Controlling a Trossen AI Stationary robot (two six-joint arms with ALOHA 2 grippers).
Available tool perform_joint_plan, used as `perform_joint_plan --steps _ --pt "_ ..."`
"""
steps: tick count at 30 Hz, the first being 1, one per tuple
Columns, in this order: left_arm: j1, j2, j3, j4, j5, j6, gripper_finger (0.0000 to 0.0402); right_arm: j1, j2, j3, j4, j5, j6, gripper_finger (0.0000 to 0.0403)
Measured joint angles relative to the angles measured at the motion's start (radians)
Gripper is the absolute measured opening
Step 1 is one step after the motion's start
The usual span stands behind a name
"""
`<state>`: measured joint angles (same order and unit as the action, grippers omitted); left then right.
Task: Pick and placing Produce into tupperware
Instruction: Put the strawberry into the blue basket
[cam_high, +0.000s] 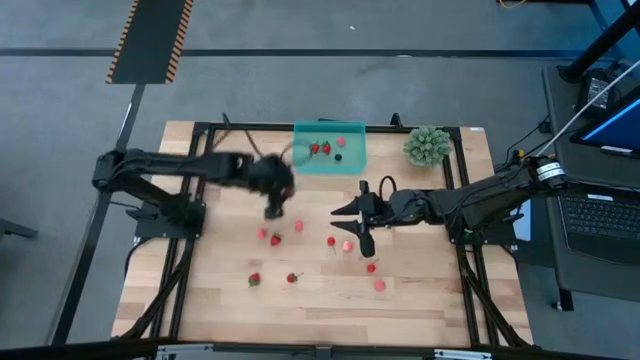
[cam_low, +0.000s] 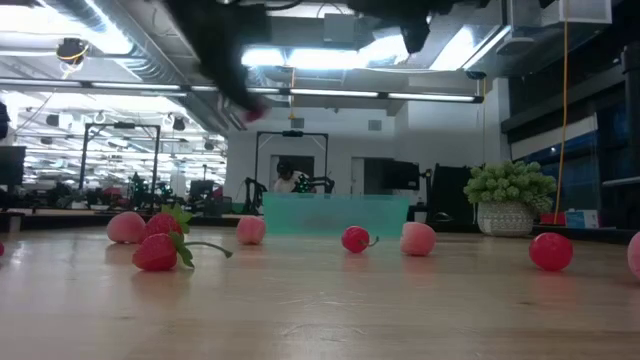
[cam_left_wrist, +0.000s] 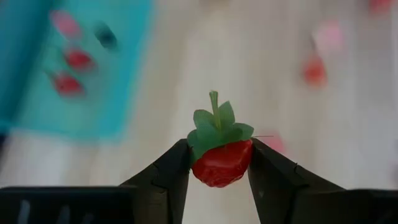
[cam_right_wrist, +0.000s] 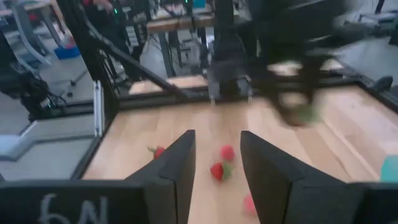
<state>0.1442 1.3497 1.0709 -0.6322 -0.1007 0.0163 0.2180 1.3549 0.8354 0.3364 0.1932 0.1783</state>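
High view. Wooden table (cam_high: 320, 310) inside a black frame. Left gripper (cam_high: 275, 205) is out over the middle of the board, just short of the teal tupperware (cam_high: 330, 160), which sits at the far edge, centred. Three red pieces and one dark berry (cam_high: 338, 157) lie in the tupperware. Right gripper (cam_high: 352, 222) points toward table centre, fingers parted with nothing between them. Loose produce is scattered across mid-table between the two grippers and nearer the front; the front strip of board is bare. Spiky green plant ball (cam_high: 428, 145) sits at the far right corner, well apart from the container. No readable writing on anything here.

Low view. Berries are strung along the tabletop; a red one with a green top (cam_low: 158, 250) lies closest. The tupperware stands behind them and the plant ball off to the right. Arms are only dark blurs overhead.

Left wrist view. The two dark fingers (cam_left_wrist: 163, 180) pinch a red strawberry (cam_left_wrist: 221, 163) by its sides, green top up. The tupperware is blurred beyond, off to one side.

Right wrist view. Own fingers (cam_right_wrist: 177, 168) stand apart, empty; three or four berries lie on the board beyond them. White hand-marked characters on the gripper body (cam_right_wrist: 68, 208), roughly "6N".
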Motion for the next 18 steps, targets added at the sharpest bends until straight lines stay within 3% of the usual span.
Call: perform_joint_plan --steps 4,9,18 --pt "0.165 0.074 0.066 0.124 0.109 0.021 0.0134 0.0 -0.026 0.0 -0.006 0.0 0.0 0.0129" --pt "0.31 0.201 0.173 0.092 0.17 0.02 0.0134 0.0 -0.058 0.0 -0.023 0.0 0.0 0.0129" --pt "0.4 0.43 0.431 -0.046 0.186 0.059 0.0135 0.0 -0.082 -0.001 -0.033 0.0 -0.001 0.0129"
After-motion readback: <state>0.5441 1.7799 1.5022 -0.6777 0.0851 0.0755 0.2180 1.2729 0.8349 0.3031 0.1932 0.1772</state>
